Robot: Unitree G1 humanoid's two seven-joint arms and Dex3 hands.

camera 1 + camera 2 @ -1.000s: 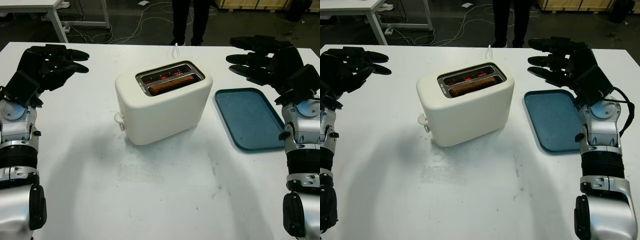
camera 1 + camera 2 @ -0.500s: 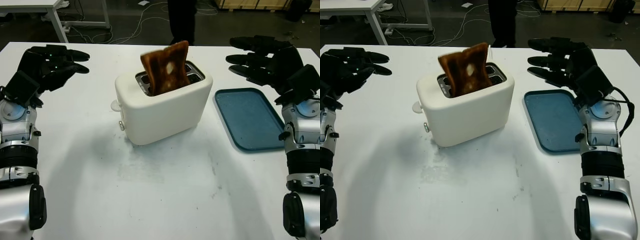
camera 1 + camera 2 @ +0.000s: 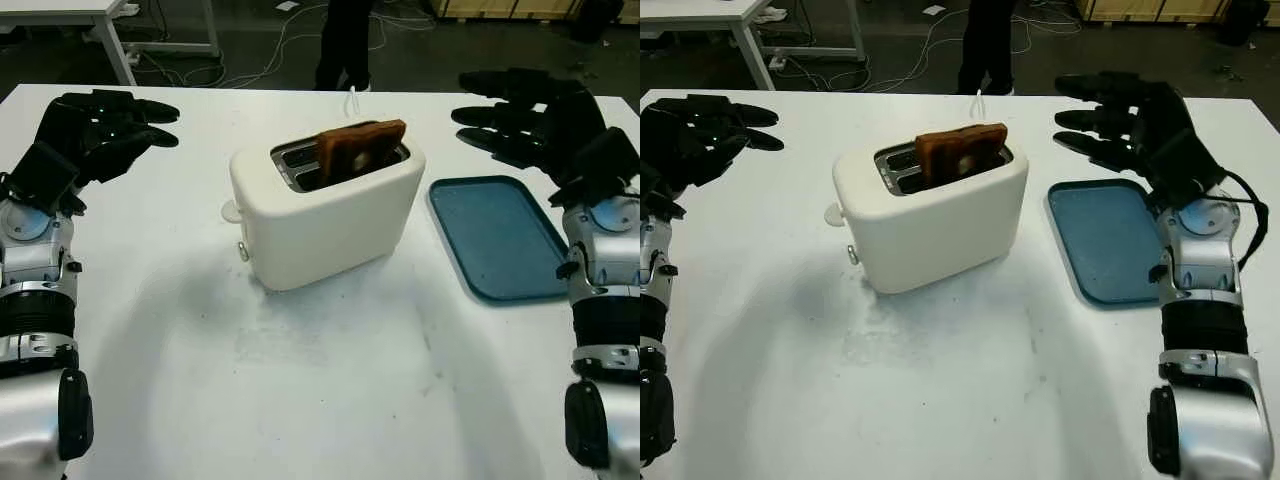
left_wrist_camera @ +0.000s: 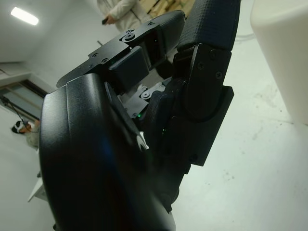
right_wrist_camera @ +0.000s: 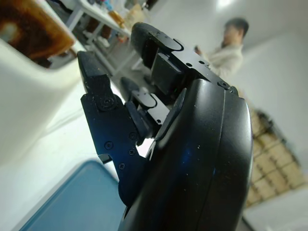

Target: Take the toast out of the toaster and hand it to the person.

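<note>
White tabletop [image 3: 330, 400], faintly scuffed, with a toaster at its middle.
Nearest, the left hand [image 3: 95, 125] and right hand [image 3: 530, 110] hover open at either side, holding nothing. Between them stands the smooth, rounded cream toaster [image 3: 325, 215]; browned toast [image 3: 360, 148] leans tilted in its slot. Beside it lies a flat blue tray [image 3: 497, 237]. Beyond, a person's dark legs [image 3: 345, 40].

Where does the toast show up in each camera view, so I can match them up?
Left eye: toast sticking up from the toaster, centre.
Right eye: toast, upper centre.
Right wrist: a browned corner beyond the fingers.
Left wrist: toaster wall, no toast visible.
Shared landmark: the toaster.
</note>
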